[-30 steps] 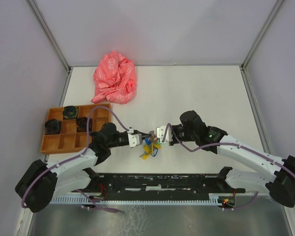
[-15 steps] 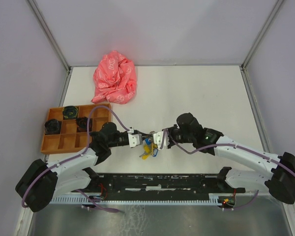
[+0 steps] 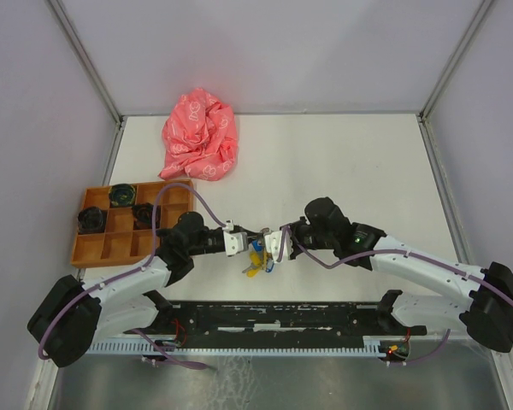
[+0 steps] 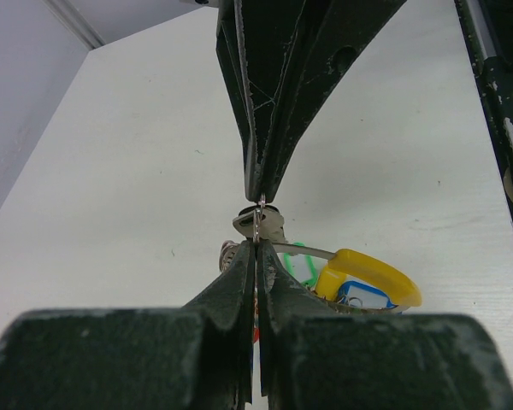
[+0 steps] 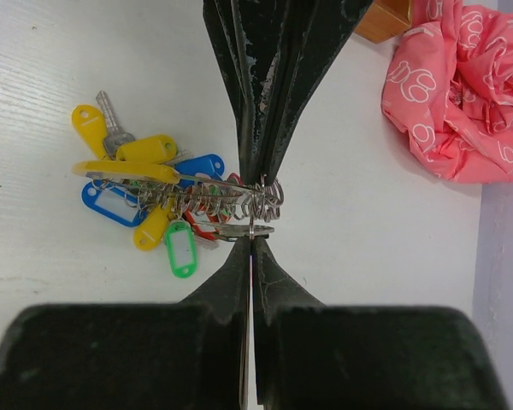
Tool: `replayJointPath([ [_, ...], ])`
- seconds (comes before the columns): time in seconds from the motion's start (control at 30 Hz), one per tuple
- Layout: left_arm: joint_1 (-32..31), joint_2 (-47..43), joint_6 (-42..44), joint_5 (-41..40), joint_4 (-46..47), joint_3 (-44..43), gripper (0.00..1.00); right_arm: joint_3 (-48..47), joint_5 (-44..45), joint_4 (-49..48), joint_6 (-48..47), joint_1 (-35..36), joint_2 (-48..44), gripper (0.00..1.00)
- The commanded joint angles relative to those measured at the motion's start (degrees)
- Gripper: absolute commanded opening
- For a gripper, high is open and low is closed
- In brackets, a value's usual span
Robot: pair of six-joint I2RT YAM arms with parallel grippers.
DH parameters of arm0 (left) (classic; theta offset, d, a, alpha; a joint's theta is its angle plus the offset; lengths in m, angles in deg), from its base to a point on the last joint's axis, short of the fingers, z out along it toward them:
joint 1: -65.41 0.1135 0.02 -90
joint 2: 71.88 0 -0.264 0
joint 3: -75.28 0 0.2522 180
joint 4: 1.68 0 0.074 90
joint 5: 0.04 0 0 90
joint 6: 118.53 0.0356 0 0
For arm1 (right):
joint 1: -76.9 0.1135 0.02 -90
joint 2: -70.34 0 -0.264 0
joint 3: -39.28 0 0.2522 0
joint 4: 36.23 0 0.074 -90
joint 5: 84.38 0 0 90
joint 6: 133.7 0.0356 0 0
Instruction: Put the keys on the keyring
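Left gripper and right gripper meet tip to tip, both clamped tight on the thin keyring, a silver key hangs just behind the fingertips, bunch of coloured tags trails off to one side of them

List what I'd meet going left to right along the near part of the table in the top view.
Orange compartment tray → left gripper → keyring bunch of tagged keys → right gripper.
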Motion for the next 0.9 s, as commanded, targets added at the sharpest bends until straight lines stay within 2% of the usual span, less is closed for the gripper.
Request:
replayJointPath([
  [0.0,-0.1,0.1,0.8,1.4,2.2,-2.7,0.03,0.0,0.2,-3.1,-0.5,0.5,-1.0,0.01],
  [0.47,-0.1,-0.1,1.2,0.7,1.7,-2.7,0.03,-0.1,2.9,-1.6,-0.2,0.6,-1.9,0.01],
  [0.87,-0.1,-0.4,1.0,1.0,1.5,-2.8,0.03,-0.7,-0.7,-1.2,0.3,0.6,-1.7,0.01],
])
